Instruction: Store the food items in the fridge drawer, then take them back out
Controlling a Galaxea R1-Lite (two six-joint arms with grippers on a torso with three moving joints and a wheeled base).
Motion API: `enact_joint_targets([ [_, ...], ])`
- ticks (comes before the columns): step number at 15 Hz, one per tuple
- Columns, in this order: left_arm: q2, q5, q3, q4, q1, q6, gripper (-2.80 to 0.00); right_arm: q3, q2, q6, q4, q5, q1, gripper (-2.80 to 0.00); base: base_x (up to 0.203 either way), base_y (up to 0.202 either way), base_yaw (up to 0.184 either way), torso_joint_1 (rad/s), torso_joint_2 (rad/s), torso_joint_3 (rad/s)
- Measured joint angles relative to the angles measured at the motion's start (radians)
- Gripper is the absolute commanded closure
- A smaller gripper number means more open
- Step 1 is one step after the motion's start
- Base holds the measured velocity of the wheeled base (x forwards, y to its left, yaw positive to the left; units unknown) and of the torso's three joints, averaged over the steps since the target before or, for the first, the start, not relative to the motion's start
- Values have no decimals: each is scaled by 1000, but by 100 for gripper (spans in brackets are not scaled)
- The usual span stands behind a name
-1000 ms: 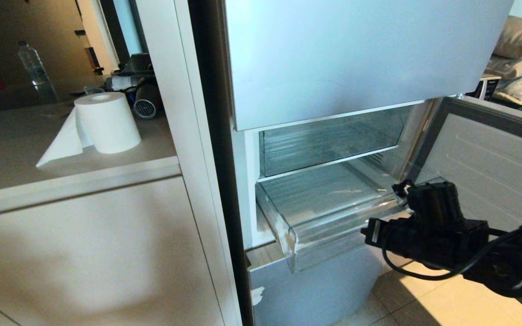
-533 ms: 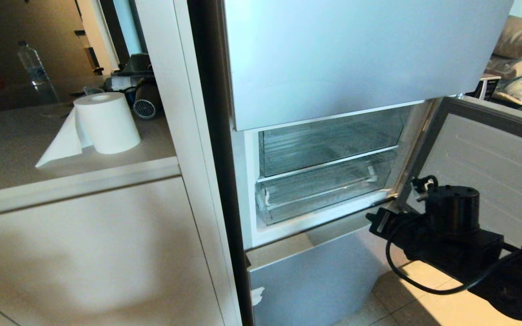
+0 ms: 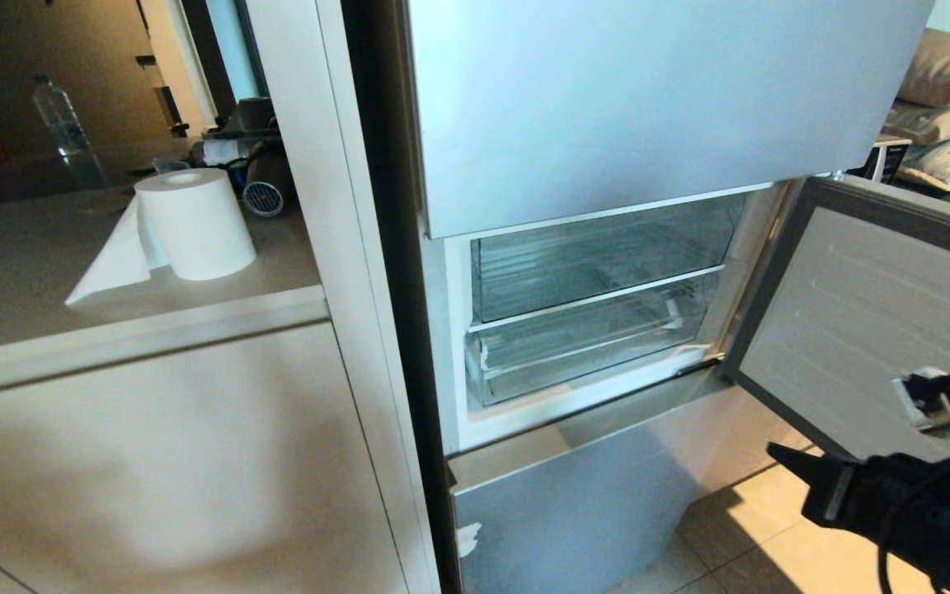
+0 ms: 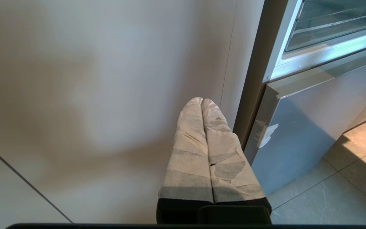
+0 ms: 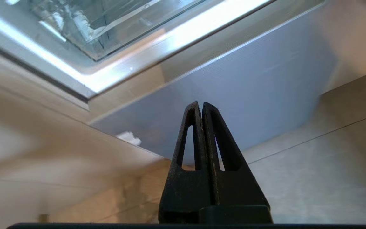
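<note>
The fridge drawer (image 3: pixel 582 355) is a shallow clear plastic drawer, pushed in flush inside the open fridge compartment; it also shows as the fridge drawer (image 5: pixel 106 22) in the right wrist view. No food items show in any view. My right arm (image 3: pixel 904 511) hangs low at the right, away from the fridge, below the open door. My right gripper (image 5: pixel 200 103) is shut with nothing in it, pointing at the silver panel below the drawer. My left gripper (image 4: pixel 201 100), its fingers wrapped in tape, is shut and empty beside the cabinet front.
A taller clear bin (image 3: pixel 599 256) sits above the drawer. The fridge door (image 3: pixel 879 322) stands open on the right. Below is a silver lower panel (image 3: pixel 590 511) and tiled floor (image 3: pixel 755 544). A paper roll (image 3: pixel 195 223) and a bottle (image 3: pixel 63 124) stand on the counter at the left.
The drawer stood pulled out a second ago and now sits pushed in. My right arm has drawn back up and to the right, away from the drawer front.
</note>
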Motion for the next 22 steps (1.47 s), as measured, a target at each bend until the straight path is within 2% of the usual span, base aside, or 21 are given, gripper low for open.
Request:
enact_joint_targets([
  [4,0,0,0,0,0,0,0,71,-454,-130,301,12,-94,0,0,0,0,0,0,0],
  [7,0,0,0,0,0,0,0,157,-794,-284,483,31,-157,0,0,0,0,0,0,0],
  [9,0,0,0,0,0,0,0,220,-934,-402,572,31,-216,0,0,0,0,0,0,0],
  [10,0,0,0,0,0,0,0,234,-975,-433,601,34,-259,0,0,0,0,0,0,0],
  [13,0,0,0,0,0,0,0,245,-1073,-465,695,87,-355,0,0,0,0,0,0,0],
  [18,0,1,0,0,0,0,0,238,-1270,-521,766,141,-357,0,0,0,0,0,0,0],
  [22,0,0,0,0,-1,0,0,242,-1315,-504,757,134,-354,0,0,0,0,0,0,0],
])
